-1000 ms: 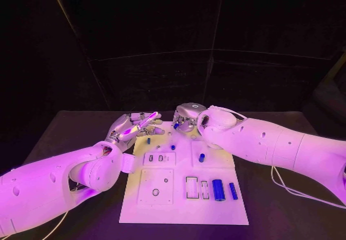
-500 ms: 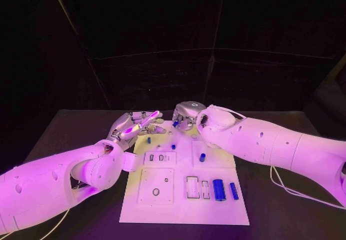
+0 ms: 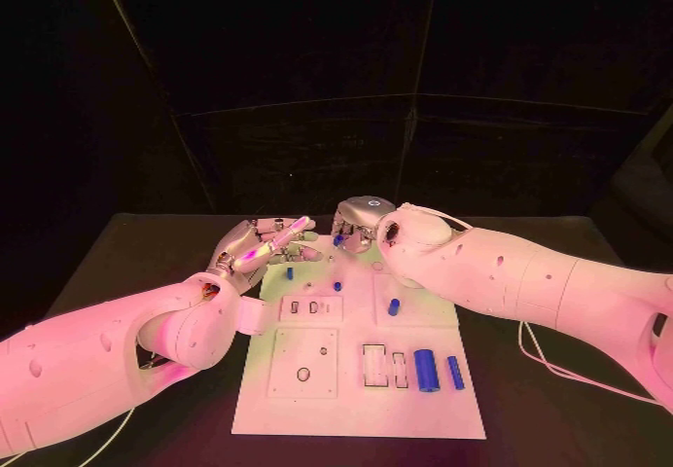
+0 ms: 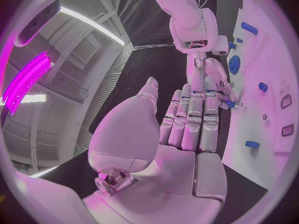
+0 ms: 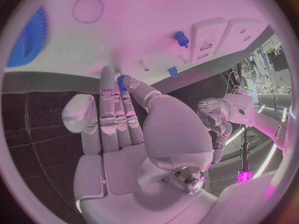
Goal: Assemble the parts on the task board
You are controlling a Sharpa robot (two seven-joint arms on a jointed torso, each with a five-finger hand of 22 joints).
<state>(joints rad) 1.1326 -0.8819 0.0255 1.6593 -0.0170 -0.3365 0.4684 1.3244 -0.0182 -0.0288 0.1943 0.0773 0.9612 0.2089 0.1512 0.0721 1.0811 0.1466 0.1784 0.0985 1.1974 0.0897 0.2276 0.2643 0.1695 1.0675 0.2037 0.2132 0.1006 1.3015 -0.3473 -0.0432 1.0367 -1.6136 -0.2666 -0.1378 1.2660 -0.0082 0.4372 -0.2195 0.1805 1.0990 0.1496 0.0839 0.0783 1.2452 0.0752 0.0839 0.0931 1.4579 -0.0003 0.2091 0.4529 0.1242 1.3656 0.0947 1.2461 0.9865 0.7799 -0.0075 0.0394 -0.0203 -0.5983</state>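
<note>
The white task board (image 3: 358,409) lies in the middle of the black table. At its far edge my right hand (image 3: 358,228) pinches a small blue part (image 3: 341,239) between thumb and a fingertip; the right wrist view shows this part (image 5: 121,81) at the tips of that hand (image 5: 124,129), just off the board's edge. My left hand (image 3: 260,245) hovers over the board's far left corner, fingers stretched out straight and holding nothing (image 4: 187,124). A blue gear (image 5: 28,37) lies flat on the board near the right hand.
Two small blue pegs (image 3: 289,273) (image 3: 336,286) stand on the far part of the board, and a short blue piece (image 3: 393,306) lies mid-right. Two blue cylinders (image 3: 425,370) (image 3: 453,372) lie by rectangular slots (image 3: 373,365) at the near right. Both white forearms flank the board.
My right hand has shifted slightly toward the far edge with the blue part still pinched. The left hand has hardly moved.
</note>
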